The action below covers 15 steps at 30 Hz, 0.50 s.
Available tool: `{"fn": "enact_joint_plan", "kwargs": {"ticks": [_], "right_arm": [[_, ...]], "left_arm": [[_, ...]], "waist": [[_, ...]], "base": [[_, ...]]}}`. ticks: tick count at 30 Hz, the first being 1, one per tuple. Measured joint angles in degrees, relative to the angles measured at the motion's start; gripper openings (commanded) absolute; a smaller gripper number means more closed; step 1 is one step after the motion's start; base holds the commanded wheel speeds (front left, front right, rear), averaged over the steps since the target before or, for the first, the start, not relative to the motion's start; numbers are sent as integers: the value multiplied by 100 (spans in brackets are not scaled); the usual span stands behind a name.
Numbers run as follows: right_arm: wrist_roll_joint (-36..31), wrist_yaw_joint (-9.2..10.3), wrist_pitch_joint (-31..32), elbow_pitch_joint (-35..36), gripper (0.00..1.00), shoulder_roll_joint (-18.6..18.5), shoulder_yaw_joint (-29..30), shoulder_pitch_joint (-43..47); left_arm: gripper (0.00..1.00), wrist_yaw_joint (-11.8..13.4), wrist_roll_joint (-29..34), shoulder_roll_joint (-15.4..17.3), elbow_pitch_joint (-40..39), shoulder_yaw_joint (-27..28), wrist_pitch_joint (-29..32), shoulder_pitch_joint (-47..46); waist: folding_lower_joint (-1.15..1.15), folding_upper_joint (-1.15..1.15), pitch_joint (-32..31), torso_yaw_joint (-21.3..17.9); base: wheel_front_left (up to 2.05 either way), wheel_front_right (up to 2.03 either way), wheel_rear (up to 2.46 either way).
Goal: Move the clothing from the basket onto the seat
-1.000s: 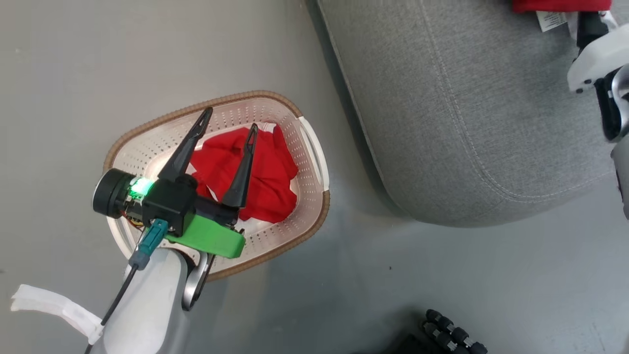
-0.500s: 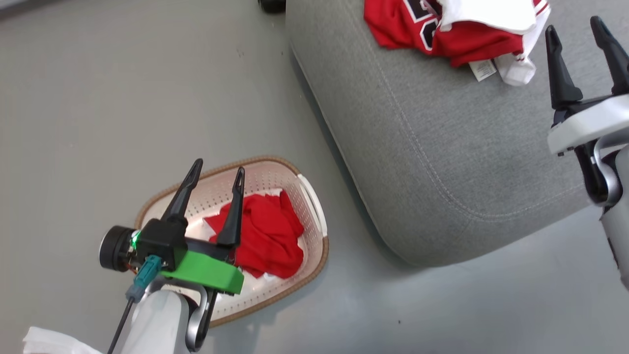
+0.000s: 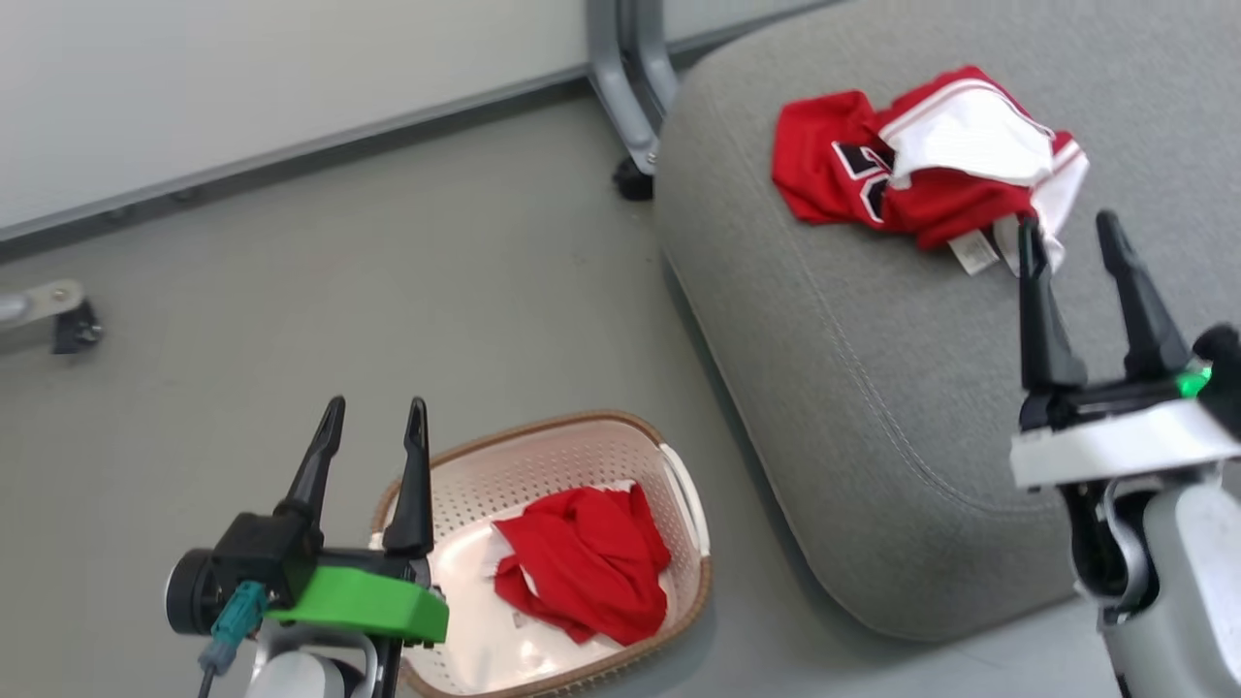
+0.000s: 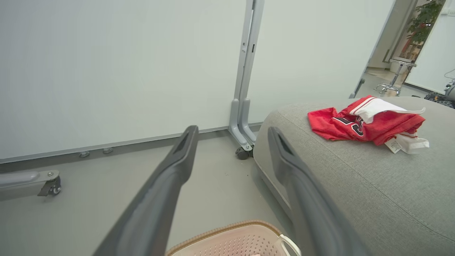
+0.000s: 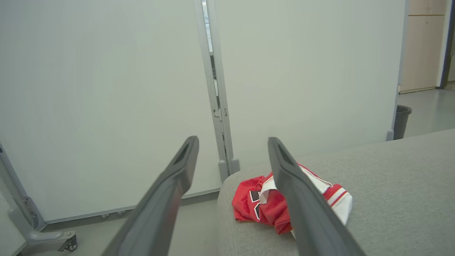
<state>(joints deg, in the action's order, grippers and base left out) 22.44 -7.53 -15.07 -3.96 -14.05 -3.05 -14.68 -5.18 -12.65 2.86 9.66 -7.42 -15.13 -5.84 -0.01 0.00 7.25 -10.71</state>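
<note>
One red jersey [image 3: 921, 165] with white trim lies crumpled on the grey seat [image 3: 873, 407], and also shows in the wrist views [image 4: 366, 122] [image 5: 263, 204]. A second piece of red clothing [image 3: 582, 562] lies bunched in the cream basket [image 3: 543, 431] on the floor beside the seat. My left gripper [image 3: 376, 405] is open and empty above the basket's left side, fingers pointing away from me [image 4: 231, 131]. My right gripper [image 3: 1066, 225] is open and empty over the seat, just short of the jersey [image 5: 233, 140].
A pale partition wall stands behind, with a grey wheeled leg [image 3: 630, 107] close to the seat's far corner and another caster foot [image 3: 48, 315] at the left. A dark bin [image 5: 401, 121] stands far off at the right. Grey floor surrounds the basket.
The head camera has tilted up, bringing in the wall and the jersey on the seat. My left gripper has drawn back from over the basket's clothing to its left side. Both grippers stay open.
</note>
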Motion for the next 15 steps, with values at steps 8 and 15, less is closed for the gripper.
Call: {"fn": "enact_joint_plan", "kwargs": {"ticks": [8, 15], "right_arm": [[-203, 2, 0, 304, 100, 524, 116, 1031], [-252, 2, 0, 246, 100, 803, 103, 1603]], "left_arm": [[100, 67, -85, 0, -2, 32, 0, 400], [100, 109, -202, -1, 33, 138, -1, 681]], "waist": [[0, 0, -452, 688], [0, 0, -821, 1143]], "base": [[0, 0, 0], [0, 0, 0]]}}
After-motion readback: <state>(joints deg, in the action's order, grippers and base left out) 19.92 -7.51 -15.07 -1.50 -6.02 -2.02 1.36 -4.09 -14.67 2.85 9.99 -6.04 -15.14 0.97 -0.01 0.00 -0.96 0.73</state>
